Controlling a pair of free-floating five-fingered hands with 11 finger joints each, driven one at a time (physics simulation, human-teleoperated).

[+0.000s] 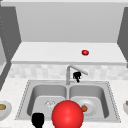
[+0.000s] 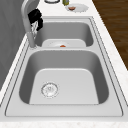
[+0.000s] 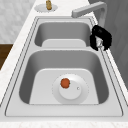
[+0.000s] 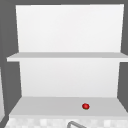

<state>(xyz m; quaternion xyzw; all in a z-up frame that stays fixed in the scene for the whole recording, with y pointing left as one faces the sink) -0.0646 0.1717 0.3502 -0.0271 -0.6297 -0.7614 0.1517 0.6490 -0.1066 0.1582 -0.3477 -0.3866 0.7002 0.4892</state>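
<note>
Steel faucet [image 1: 71, 71] has the right hand [image 1: 77, 75] at its lever by the far rim, fingers [image 3: 93, 41] curled round it; left hand [image 1: 38, 120] idles near-left, fingers unclear; lever work under way, likely needing a steady grip.

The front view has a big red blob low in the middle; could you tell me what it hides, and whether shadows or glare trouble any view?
Front view: the large red ball hides the sink's front rim; lighting flat, no glare. Side views: soft shading in the steel basins.
</note>
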